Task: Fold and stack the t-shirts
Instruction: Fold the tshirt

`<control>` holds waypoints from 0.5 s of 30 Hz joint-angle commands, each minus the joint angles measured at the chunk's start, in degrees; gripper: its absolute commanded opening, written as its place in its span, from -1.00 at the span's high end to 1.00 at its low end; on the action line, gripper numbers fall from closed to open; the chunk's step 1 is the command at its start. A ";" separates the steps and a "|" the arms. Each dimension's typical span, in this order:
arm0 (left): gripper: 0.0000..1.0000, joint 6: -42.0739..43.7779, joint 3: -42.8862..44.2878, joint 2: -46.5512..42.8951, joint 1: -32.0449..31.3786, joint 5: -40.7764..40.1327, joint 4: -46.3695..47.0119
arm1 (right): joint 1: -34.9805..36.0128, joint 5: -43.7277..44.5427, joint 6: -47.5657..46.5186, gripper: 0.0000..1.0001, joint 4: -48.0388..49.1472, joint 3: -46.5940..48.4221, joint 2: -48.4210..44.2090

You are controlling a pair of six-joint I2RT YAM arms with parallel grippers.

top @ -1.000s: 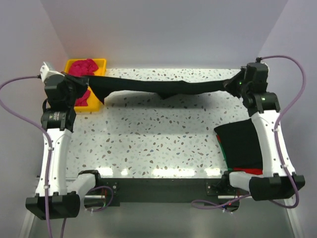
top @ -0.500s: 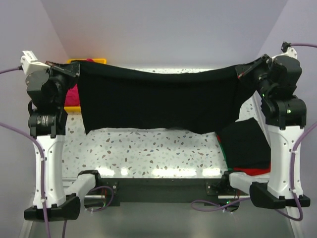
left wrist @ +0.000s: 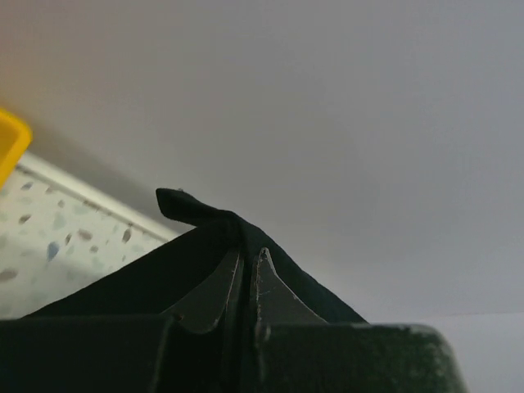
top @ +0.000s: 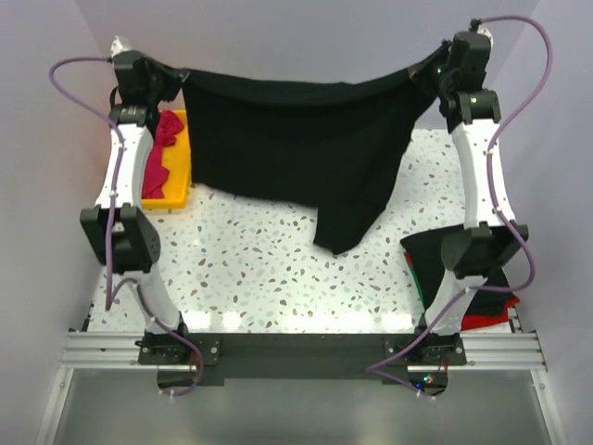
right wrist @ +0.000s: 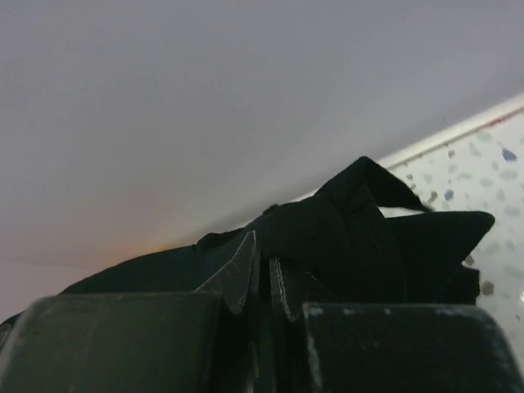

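A large black t-shirt (top: 296,139) hangs spread in the air over the far part of the table, its lower corner drooping toward the middle. My left gripper (top: 178,74) is shut on its left top corner (left wrist: 205,225). My right gripper (top: 419,72) is shut on its right top corner (right wrist: 344,221). Both arms reach high. A magenta-pink t-shirt (top: 165,139) lies crumpled in the yellow tray (top: 176,181) at far left. Folded black and red shirts (top: 459,278) are stacked at the near right.
The speckled white table (top: 259,269) lies under the hanging shirt. Purple cables (top: 79,69) loop from both arms. The back wall is close behind the shirt.
Both grippers have risen and moved back with the black shirt. It was already held high over the table, and now hangs with its lower hem dropped to a point.
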 commanded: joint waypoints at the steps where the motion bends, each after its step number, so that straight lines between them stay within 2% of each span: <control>1: 1.00 -0.42 17.48 5.58 0.67 3.56 6.49 | -0.46 1.45 -0.60 1.00 8.38 16.34 2.43; 3: 1.00 -0.42 23.02 7.36 1.20 3.83 7.18 | -0.46 2.50 -0.78 1.00 10.38 17.96 2.90; 6: 1.00 -0.51 20.86 6.58 1.55 3.92 10.78 | -0.46 3.55 -0.96 1.00 15.05 11.75 -0.96; 7: 1.00 -0.42 19.54 5.18 1.64 3.83 11.49 | -0.46 3.73 -1.05 1.00 15.84 7.12 -3.49; 12: 1.00 -0.33 5.67 0.96 1.82 4.35 15.27 | -0.55 4.79 -1.84 1.00 16.64 -6.09 -8.70; 15: 1.00 -0.42 -6.36 -2.82 1.82 3.92 17.46 | -0.63 3.74 -0.96 1.00 16.20 -16.46 -12.04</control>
